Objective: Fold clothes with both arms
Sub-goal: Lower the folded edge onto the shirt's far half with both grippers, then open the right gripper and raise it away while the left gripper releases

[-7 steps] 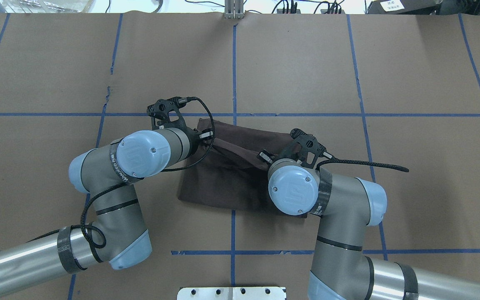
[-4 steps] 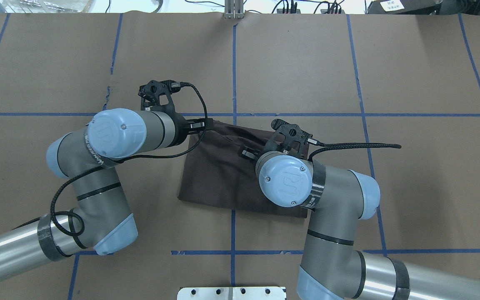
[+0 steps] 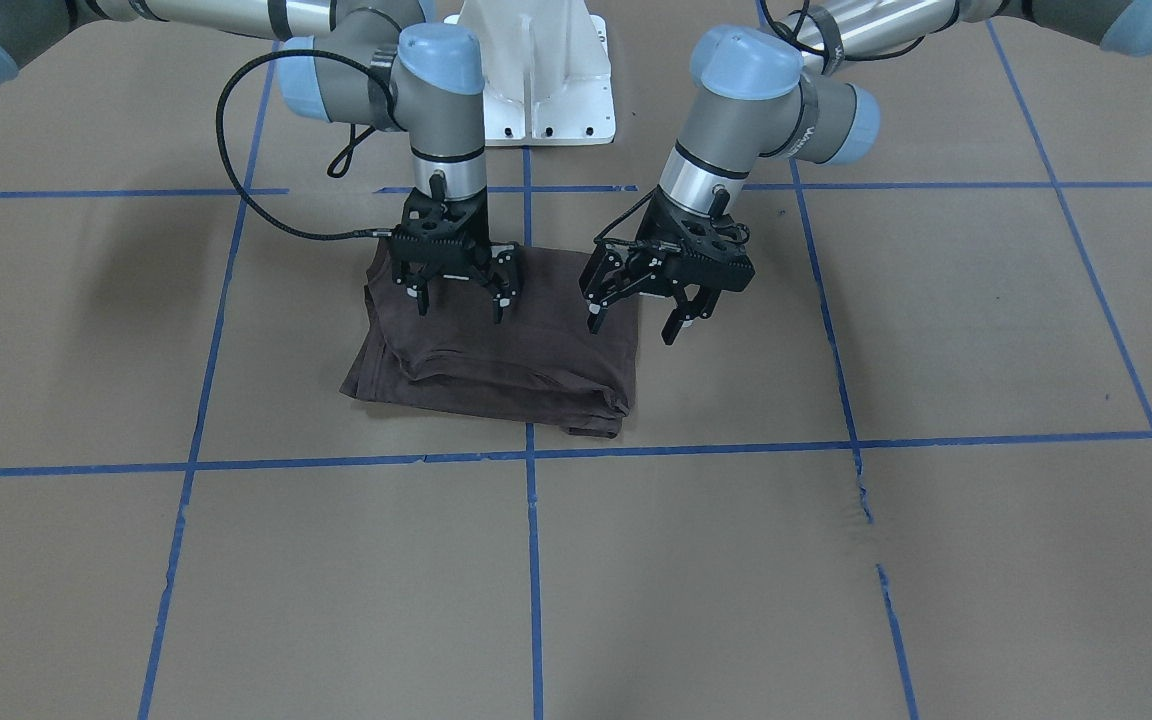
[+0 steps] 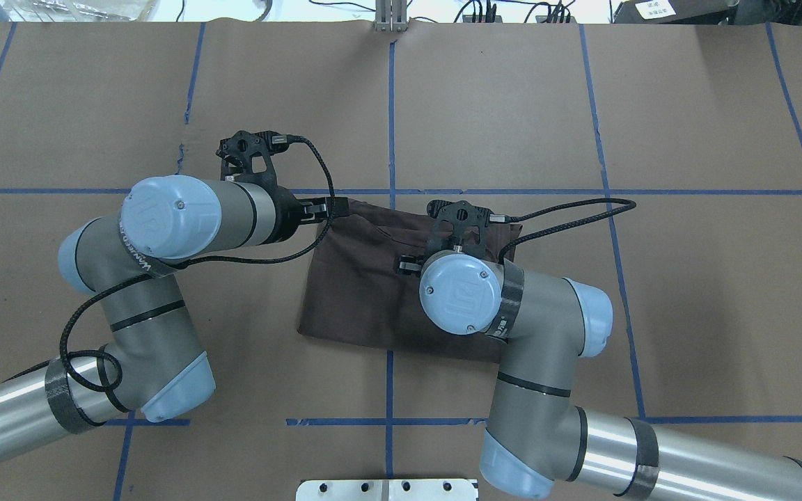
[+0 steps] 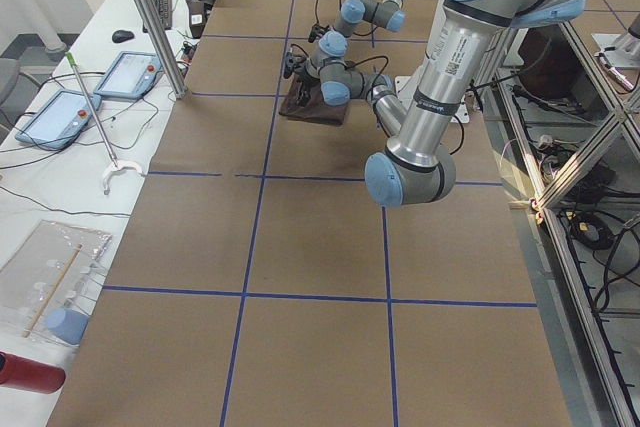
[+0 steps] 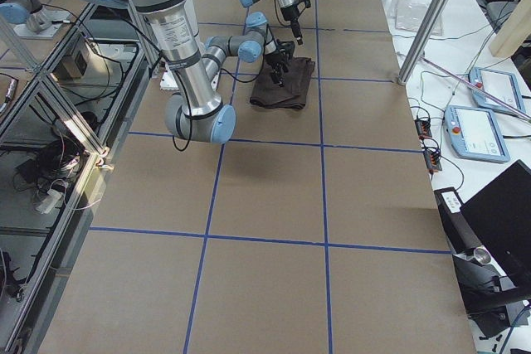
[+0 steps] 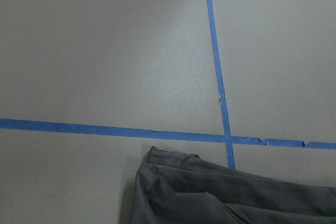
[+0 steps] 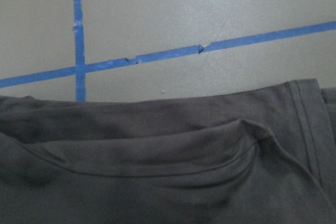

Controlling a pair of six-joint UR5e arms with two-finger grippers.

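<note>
As T-shirt (image 3: 496,350) lies folded, L jaws & R jaws gape.

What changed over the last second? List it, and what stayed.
The left arm rose, its open fingers now at the T-shirt's edge. The right arm slid left and slightly forward above it. The T-shirt stayed folded in place on the table.

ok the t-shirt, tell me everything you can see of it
The T-shirt is dark grey-brown thin knit, folded into a rough rectangle with layered edges bunched on the side away from the robot. It lies on the brown paper table, over a blue tape line. The right gripper and left gripper hang open above it, gripping nothing; contact unclear.
</note>
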